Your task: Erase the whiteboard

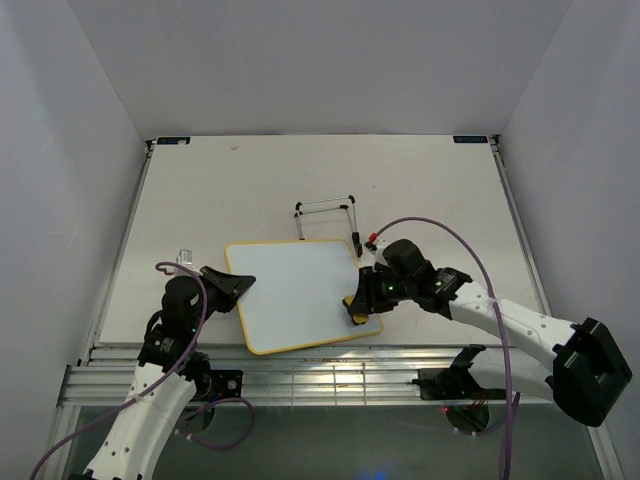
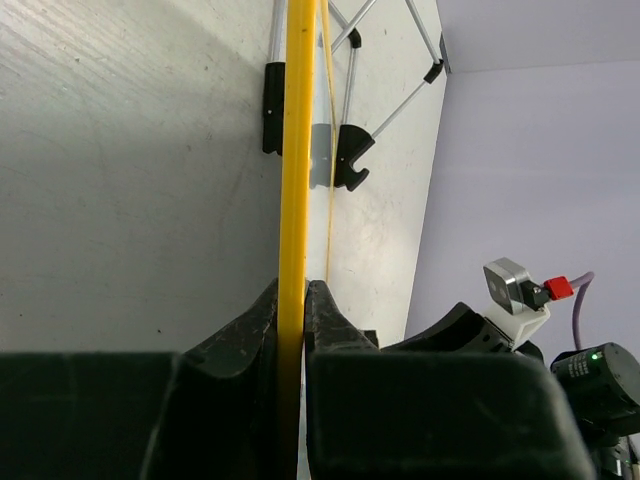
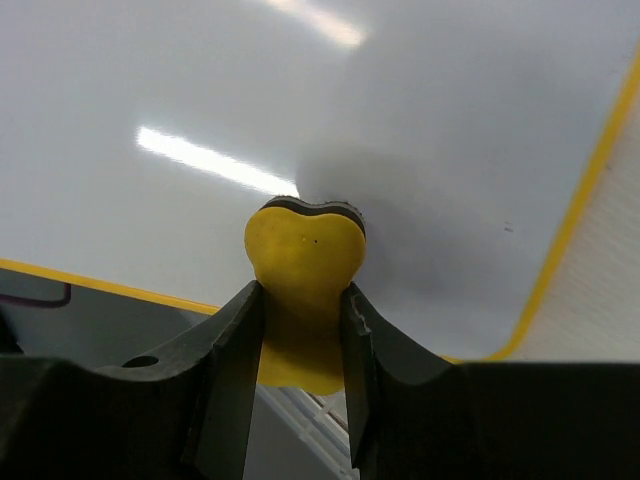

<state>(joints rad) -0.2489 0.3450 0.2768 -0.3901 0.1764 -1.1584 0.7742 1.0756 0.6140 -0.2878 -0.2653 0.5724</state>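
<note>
The whiteboard [image 1: 295, 290] is tilted up near the table's front, white with a thin yellow frame and no marks that I can see. My left gripper [image 1: 238, 286] is shut on its left edge; in the left wrist view the yellow frame [image 2: 297, 150] runs up from between the shut gripper [image 2: 292, 300]. My right gripper [image 1: 360, 303] is shut on the small yellow eraser [image 1: 358, 311] and holds it against the board's right part, near the front right corner. In the right wrist view the eraser [image 3: 303, 262] sits squeezed in the gripper [image 3: 303, 300], its dark pad on the white board [image 3: 200, 90].
The thin wire easel stand [image 1: 328, 215] lies on the table just behind the board, also in the left wrist view [image 2: 350, 140]. My left wrist camera is left of the board. The table's front edge rail [image 1: 330, 360] runs just before the board.
</note>
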